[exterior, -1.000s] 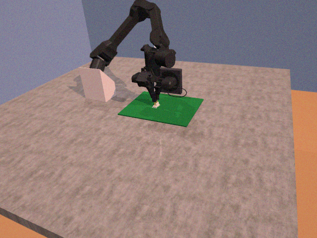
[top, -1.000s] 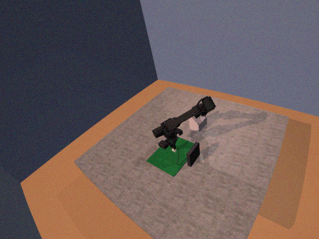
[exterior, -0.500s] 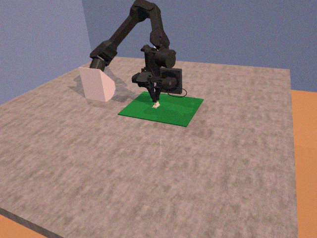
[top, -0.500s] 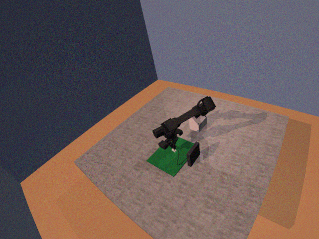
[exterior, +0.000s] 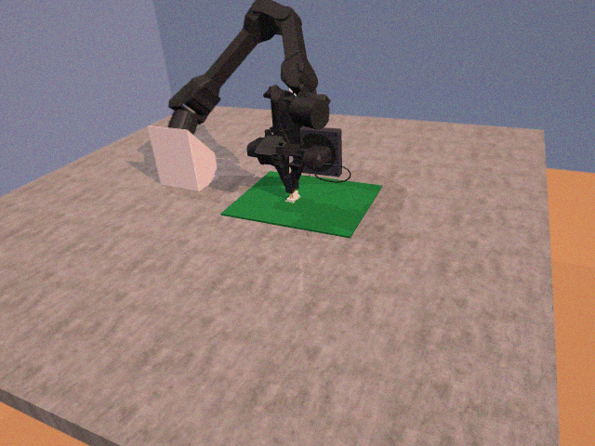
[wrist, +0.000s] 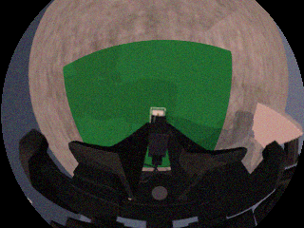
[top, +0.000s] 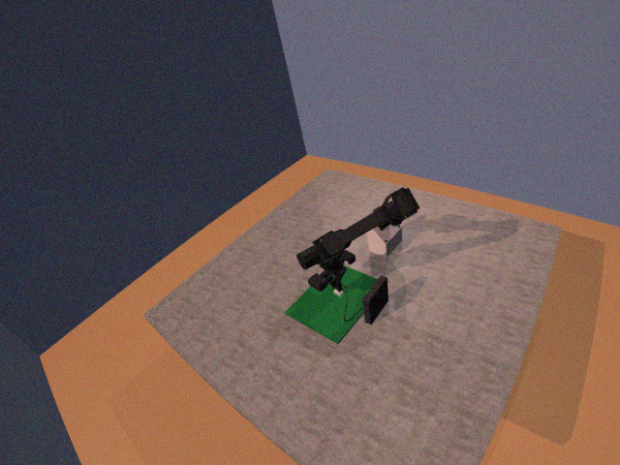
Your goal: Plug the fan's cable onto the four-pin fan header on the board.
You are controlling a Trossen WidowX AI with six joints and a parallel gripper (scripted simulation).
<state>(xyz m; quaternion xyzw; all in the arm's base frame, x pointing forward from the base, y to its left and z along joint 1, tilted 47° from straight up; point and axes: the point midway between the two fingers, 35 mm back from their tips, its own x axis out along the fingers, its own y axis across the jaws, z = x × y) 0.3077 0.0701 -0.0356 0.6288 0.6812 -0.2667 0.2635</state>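
Wrist view: header (top: 338,293) (exterior: 293,197) (wrist: 158,112) at 12 o'clock, just off our gripper (top: 336,289) (exterior: 292,190) (wrist: 159,122) tips | we pinch the plug, hard to see | likely next: press down

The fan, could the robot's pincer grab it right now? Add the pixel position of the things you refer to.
Probably not: the pincer (top: 337,287) (exterior: 292,190) (wrist: 158,125) is shut on something, likely the plug, down at the white header (top: 338,293) (exterior: 293,197) (wrist: 158,112). It would have to let go first.

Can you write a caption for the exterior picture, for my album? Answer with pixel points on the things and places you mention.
A black gripper (exterior: 291,190) reaches down to a white header (exterior: 293,197) on a green board (exterior: 331,206), fan (exterior: 336,138) standing behind.
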